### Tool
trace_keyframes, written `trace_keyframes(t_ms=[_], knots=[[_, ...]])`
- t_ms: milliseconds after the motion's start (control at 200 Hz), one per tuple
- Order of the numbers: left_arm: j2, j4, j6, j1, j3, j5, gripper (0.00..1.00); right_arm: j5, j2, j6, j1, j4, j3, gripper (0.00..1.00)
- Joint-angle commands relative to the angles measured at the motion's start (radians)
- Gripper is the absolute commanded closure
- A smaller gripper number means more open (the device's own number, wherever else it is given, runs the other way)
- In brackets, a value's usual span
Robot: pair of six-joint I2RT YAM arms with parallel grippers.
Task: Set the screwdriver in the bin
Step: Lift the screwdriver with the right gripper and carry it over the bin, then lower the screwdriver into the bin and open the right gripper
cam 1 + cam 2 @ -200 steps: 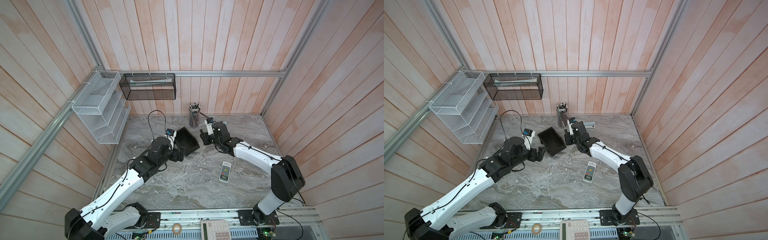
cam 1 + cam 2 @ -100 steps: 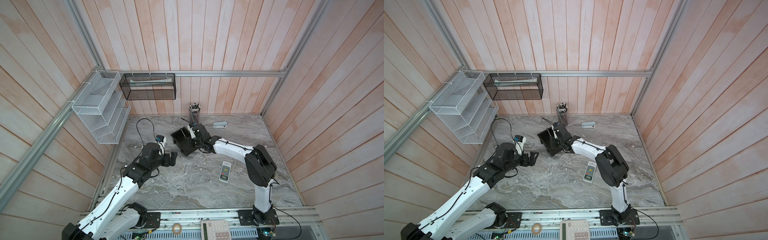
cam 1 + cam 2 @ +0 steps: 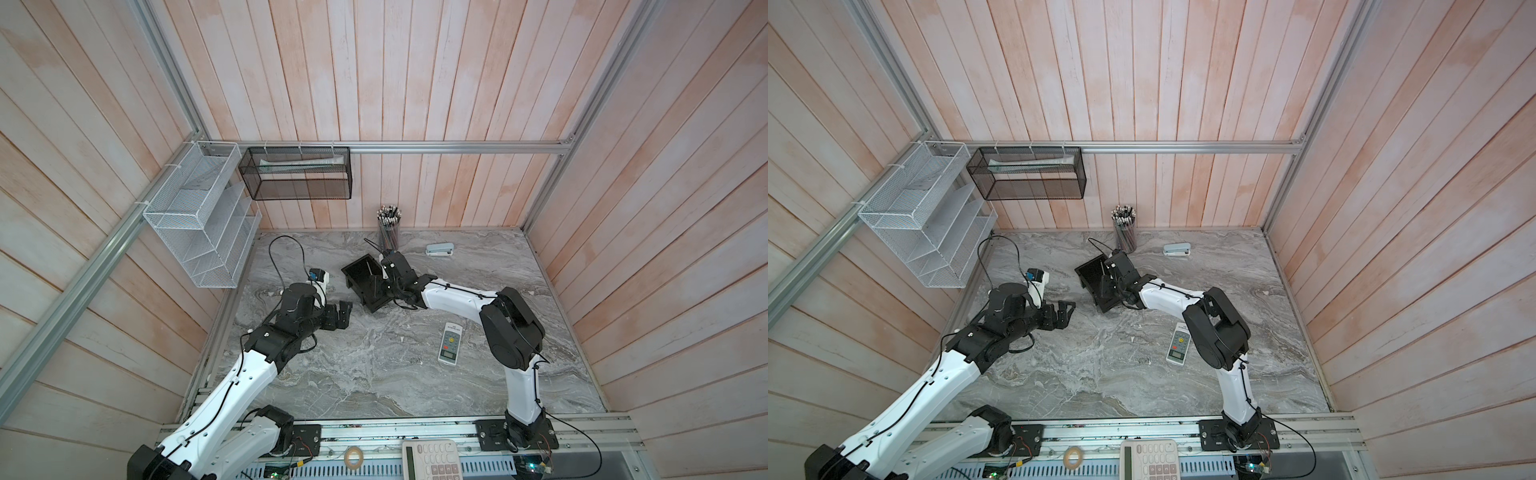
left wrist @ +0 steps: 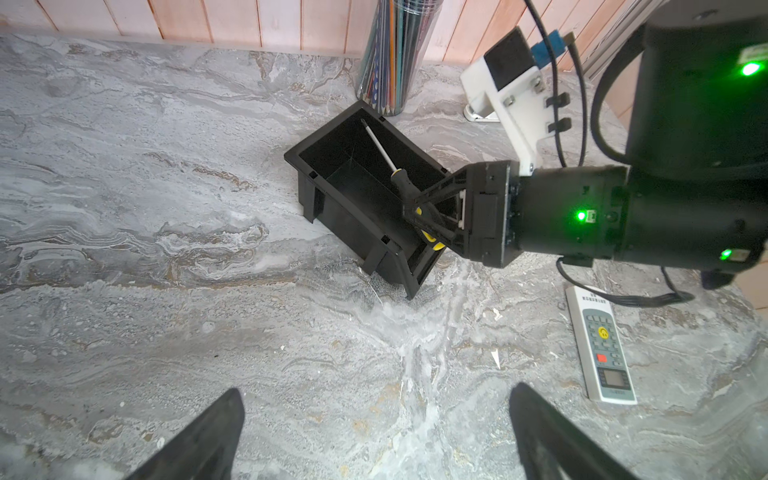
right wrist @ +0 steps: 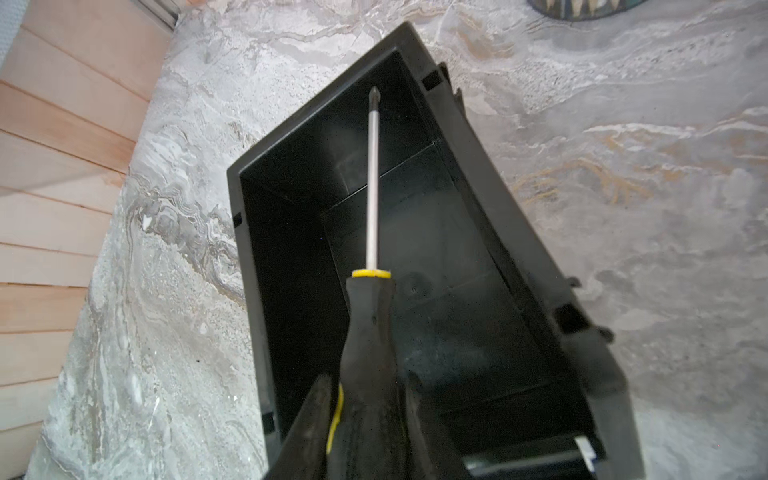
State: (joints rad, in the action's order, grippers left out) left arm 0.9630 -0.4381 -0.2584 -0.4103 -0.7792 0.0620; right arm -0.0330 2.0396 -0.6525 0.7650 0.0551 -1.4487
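The remote (image 4: 602, 345) lies on the marble table (image 4: 166, 291). It carries small print at its top and on its keys, but this is too small to read; a yellow round key and a red key can be seen. The right gripper (image 4: 415, 212) has its jaws closed narrowly on the black handle of the screwdriver (image 5: 370, 316), near the yellow end cap. The screwdriver is held over the open top of the bin (image 4: 349, 228). Its handle is above the end with the low lip, and its thin shaft points to the far corner. Whether the tip touches the wall cannot be told. The bin stands on the table near the cup of pencils (image 4: 395, 54). The left gripper (image 4: 376, 395) hovers apart from the bin, with its jaws wide and nothing between them.
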Motion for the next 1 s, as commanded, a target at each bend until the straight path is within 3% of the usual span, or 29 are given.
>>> trace_keyframes(t_ms=[0, 445, 995], knots=[[0.009, 0.019, -0.002, 0.005, 0.018, 0.021, 0.00, 0.007, 0.032, -0.069, 0.008, -0.065, -0.001, 0.98], [0.019, 0.020, -0.001, 0.005, 0.020, 0.029, 0.00, 0.067, 0.048, -0.132, 0.035, -0.153, 0.054, 0.92], [0.014, 0.022, 0.000, 0.005, 0.023, 0.033, 0.00, 0.079, 0.073, -0.158, 0.038, -0.206, 0.070, 0.76]])
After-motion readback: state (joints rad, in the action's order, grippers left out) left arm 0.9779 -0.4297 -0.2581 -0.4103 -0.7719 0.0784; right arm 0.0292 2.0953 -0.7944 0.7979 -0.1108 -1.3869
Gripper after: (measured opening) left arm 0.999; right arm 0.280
